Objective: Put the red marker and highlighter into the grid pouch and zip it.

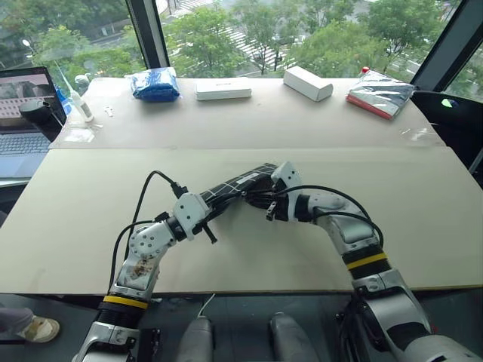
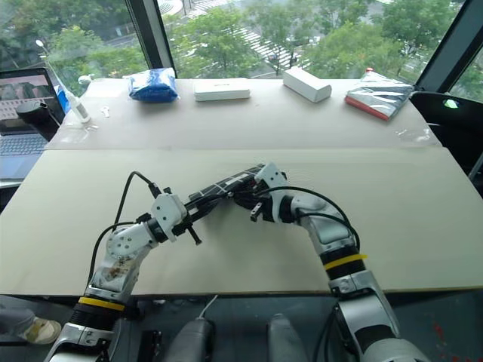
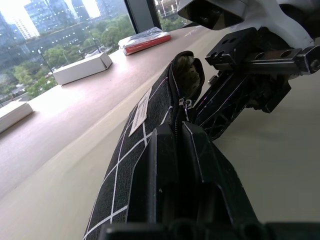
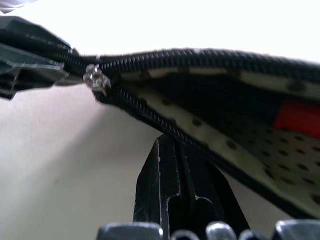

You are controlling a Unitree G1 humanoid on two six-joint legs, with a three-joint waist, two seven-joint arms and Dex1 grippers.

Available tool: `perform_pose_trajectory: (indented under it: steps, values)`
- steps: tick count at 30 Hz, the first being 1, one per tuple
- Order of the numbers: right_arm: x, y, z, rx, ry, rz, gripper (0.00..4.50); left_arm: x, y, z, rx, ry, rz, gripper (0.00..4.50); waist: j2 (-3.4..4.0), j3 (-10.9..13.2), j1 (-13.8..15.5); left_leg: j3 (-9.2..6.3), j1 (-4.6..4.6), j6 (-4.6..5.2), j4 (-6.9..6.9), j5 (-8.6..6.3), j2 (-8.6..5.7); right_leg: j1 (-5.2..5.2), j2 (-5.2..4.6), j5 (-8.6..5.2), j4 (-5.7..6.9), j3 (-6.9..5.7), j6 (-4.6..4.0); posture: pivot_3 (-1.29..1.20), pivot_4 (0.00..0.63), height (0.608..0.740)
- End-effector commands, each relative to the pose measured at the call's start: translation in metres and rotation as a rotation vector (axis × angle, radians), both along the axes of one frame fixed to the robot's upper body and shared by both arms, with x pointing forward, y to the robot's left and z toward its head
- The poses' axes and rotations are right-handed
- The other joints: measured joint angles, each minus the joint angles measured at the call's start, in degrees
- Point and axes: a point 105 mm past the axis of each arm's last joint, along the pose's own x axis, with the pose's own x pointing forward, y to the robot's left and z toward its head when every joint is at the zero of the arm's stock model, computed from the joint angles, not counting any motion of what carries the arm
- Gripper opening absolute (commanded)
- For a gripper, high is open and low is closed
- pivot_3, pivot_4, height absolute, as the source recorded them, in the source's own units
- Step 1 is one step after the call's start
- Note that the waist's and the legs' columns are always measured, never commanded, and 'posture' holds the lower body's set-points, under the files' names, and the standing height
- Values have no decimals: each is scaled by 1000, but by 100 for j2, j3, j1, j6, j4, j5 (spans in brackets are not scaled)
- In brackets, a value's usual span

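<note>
I hold the grid pouch (image 1: pixel 235 187) well above the table between both grippers, its mouth partly open. My left gripper (image 3: pixel 179 129) is shut on the pouch's near end, by its white label (image 3: pixel 141 112). At the far end, my right gripper (image 4: pixel 171 146) is shut, its tips right under the lower lip of the open mouth; I cannot tell whether they pinch anything. The metal zipper slider (image 4: pixel 95 77) sits near the left gripper's end. A red patch of the red marker (image 4: pixel 298 118) shows inside the pouch. The highlighter is hidden.
Along the table's far edge lie a blue bag (image 1: pixel 155 84), two white boxes (image 1: pixel 223 90) (image 1: pixel 308 83) and a red-and-silver packet (image 1: pixel 381 94). A laptop (image 1: pixel 23 113) and a small white bottle (image 1: pixel 79 104) stand at the far left.
</note>
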Motion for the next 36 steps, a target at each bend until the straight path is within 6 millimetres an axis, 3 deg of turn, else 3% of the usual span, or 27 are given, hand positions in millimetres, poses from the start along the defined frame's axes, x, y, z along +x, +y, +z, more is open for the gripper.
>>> perform_pose_trajectory:
  steps: [1,12,18,22,26,30,36]
  values:
    - [-4,-26,16,-3,-67,-22,44,0,2,11,-13,-50,6,0,0,0,-4,0,0,0,0,0,0,0,0,0,0,0,0,0,150,740]
    - [25,-116,17,-190,-136,-345,44,-1,2,9,-11,-46,-4,0,-1,0,-7,2,2,0,-1,0,0,0,1,0,-2,2,1,0,150,740]
    - [36,-130,9,-236,-129,-412,44,-1,1,9,-9,-45,-10,0,-1,0,-13,4,2,0,-1,0,0,1,1,0,-4,4,0,0,150,740]
    - [42,-129,14,-190,-130,-433,1214,0,1,10,-8,-47,-11,0,-1,1,-14,4,1,0,-2,0,0,1,0,0,-6,4,0,0,150,740]
    - [29,-108,16,-111,-115,-298,2524,0,1,11,-6,-49,-13,0,-1,0,-16,4,1,0,-2,0,0,1,0,0,-6,4,0,0,150,740]
    - [26,-116,24,-26,-81,-322,3869,0,-1,13,-9,-54,-32,0,-1,1,-17,3,1,0,-2,0,0,1,0,0,-5,4,0,0,150,740]
    - [-7,-155,44,-30,-123,-290,3869,-1,-4,17,37,-87,-111,0,-1,1,53,1,-8,0,-1,0,-7,5,-5,0,-16,1,2,0,150,740]
